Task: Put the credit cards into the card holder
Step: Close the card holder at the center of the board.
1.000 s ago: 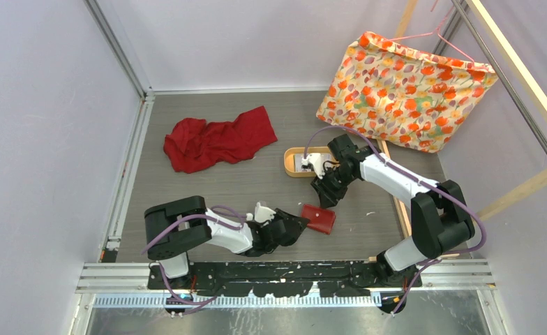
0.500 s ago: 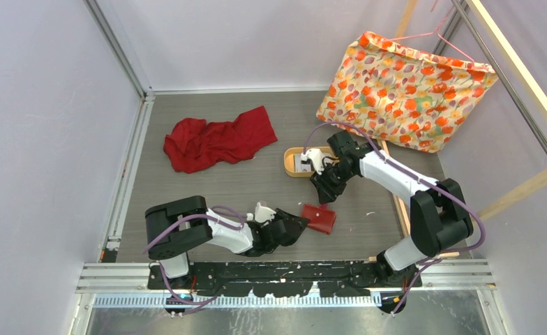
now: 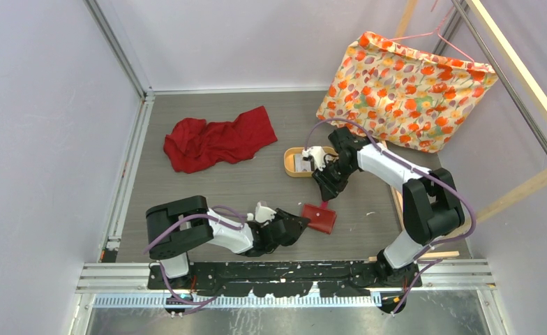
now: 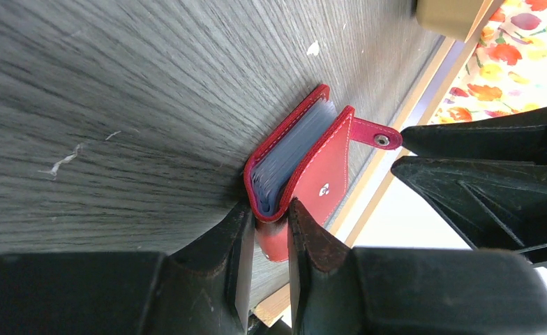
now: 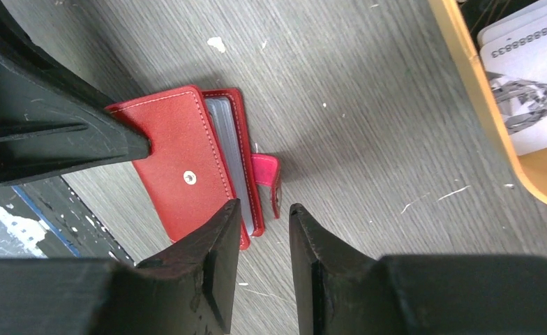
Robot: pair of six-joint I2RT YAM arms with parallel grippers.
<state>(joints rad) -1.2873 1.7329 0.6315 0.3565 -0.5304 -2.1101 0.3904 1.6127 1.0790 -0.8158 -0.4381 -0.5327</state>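
The red card holder (image 3: 319,218) lies on the grey table near the front, part open, with pale inner sleeves showing (image 5: 223,143). My left gripper (image 3: 300,223) is shut on its near edge; in the left wrist view red leather (image 4: 326,174) fills the gap between the fingers of that gripper (image 4: 269,206). My right gripper (image 5: 265,206) hovers above the holder's snap tab (image 5: 267,171), its jaws narrowly open and holding nothing. Whitish credit cards (image 5: 529,105) lie in the oval tan tray (image 3: 289,162), just behind the right gripper (image 3: 324,193).
A crumpled red cloth (image 3: 218,138) lies at the back left. A floral fabric bag (image 3: 403,91) hangs on a pink hanger at the back right. A wooden strip (image 3: 396,202) runs along the table's right side.
The right gripper has drawn back slightly from the card holder toward the tray, and its arm has shifted. The left gripper and the holder have stayed put.
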